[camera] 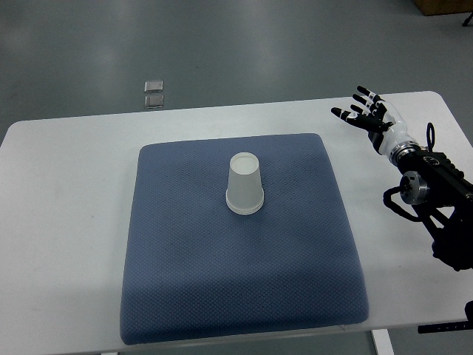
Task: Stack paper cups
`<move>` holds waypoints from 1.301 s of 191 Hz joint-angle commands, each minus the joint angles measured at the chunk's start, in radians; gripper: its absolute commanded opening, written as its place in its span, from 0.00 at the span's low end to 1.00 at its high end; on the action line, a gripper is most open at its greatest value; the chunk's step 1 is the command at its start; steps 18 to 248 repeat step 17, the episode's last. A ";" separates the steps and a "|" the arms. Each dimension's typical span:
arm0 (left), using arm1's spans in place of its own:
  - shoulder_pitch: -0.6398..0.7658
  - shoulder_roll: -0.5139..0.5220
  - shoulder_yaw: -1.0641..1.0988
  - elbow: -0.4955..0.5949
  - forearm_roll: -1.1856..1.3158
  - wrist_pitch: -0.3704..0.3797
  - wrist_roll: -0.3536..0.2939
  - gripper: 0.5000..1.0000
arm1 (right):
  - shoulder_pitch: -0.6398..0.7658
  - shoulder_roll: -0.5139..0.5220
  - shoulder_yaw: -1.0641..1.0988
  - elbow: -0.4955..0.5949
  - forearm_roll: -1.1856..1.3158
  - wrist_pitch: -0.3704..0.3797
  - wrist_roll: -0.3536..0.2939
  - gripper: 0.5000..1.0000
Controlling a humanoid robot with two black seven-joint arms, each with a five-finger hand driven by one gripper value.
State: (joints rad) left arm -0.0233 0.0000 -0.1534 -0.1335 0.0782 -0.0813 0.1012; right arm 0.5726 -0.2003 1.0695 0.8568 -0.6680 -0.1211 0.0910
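the white paper cups point(244, 185) stand upside down near the middle of the dark blue textured fabric mat point(185, 281), wide rim down and narrow base up. a doubled edge at the rim suggests one cup already sits over another (i cannot count them for sure), so the stacking looks done or nearly so. the mat lies flat on the white counter point(66, 222), probably there to keep the cups from sliding. the right hand point(373, 118) hovers well apart over the counter's far right corner, its black-tipped fingers point(361, 90) spread wide and holding nothing. two small clear squares point(154, 94) lie on the grey floor beyond.
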 commanded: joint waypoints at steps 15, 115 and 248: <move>0.000 0.000 0.000 0.000 0.000 0.000 0.000 1.00 | 0.000 0.001 -0.008 0.001 0.004 0.001 0.003 0.83; 0.000 0.000 0.000 0.000 0.000 0.000 0.000 1.00 | 0.000 0.002 -0.008 0.001 0.004 0.001 0.003 0.83; 0.000 0.000 0.000 0.000 0.000 0.000 0.000 1.00 | 0.000 0.002 -0.008 0.001 0.004 0.001 0.003 0.83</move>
